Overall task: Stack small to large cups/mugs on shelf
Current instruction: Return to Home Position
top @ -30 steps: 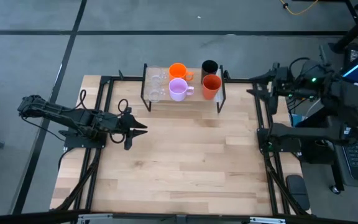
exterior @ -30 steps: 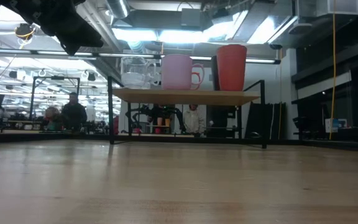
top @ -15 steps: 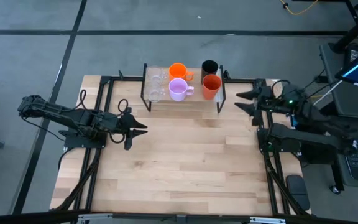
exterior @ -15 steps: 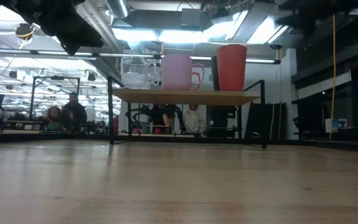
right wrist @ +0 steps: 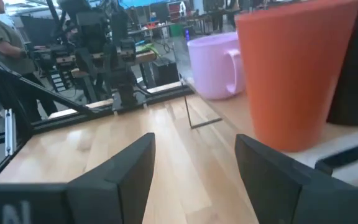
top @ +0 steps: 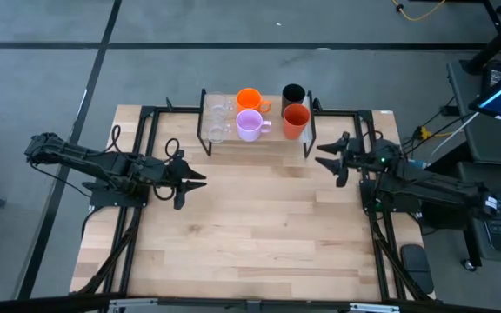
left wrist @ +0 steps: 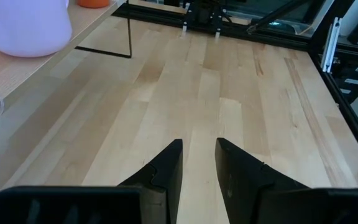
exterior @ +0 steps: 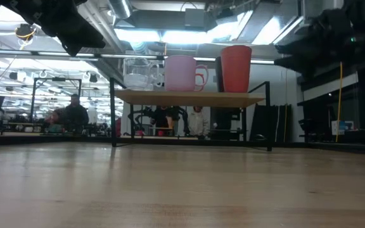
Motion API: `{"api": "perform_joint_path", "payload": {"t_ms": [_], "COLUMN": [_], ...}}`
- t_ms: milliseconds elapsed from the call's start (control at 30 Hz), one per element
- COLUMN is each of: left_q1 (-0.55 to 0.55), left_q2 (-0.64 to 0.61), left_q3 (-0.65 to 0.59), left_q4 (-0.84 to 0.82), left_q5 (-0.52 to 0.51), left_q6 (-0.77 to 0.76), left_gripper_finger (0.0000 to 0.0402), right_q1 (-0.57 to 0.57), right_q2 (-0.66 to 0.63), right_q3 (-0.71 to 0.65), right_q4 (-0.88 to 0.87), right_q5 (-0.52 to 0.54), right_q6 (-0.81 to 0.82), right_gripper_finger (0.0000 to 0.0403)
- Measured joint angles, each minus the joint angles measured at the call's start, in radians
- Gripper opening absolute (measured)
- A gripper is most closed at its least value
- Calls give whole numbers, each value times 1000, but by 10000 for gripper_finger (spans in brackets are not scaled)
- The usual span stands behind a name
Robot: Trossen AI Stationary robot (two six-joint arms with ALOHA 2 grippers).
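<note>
The shelf stands at the far middle of the table, its long axis running left to right and its light wood board raised on black wire legs. Six vessels stand upright on it in two rows, mouths up. Two clear glass cups are at the left end, one behind the other. In the middle the orange mug is far and the lilac mug near, both handles pointing right. At the right end the black cup is far and the red-orange cup near. The left gripper hovers over the left part of the table, nearer than the shelf's left end and well apart from it. It points right, its fingers only a narrow gap apart and holding nothing. The right gripper hangs just beyond the shelf's right end, slightly nearer than it, and points left. Its fingers are about half open and empty, with the red-orange cup close ahead in the right wrist view. The tabletop is pale wood planks in a black frame on a grey floor crossed by dark lines. The low view looks under the shelf into a bright hall with ceiling lights, where a person sits at the far left.
</note>
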Motion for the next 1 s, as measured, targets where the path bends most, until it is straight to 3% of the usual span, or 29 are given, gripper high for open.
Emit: {"api": "perform_joint_path", "payload": {"t_ms": [533,733,867,1000], "left_q1": [0,0,0,0], "left_q2": [0,0,0,0], "left_q3": [0,0,0,0], "left_q4": [0,0,0,0], "left_q5": [0,0,0,0], "left_q6": [-2,-4,-3,0], "left_gripper_finger": [89,89,89,89], "right_q1": [0,0,0,0], "right_q2": [-157,-216,-243,-254], "right_q3": [-171,-184,-184,-184], "right_q4": [23,-29,-135,-120], "right_q5": [39,115,262,282], "right_q6": [29,6,4,-18], "right_gripper_finger": [223,223,223,223]}}
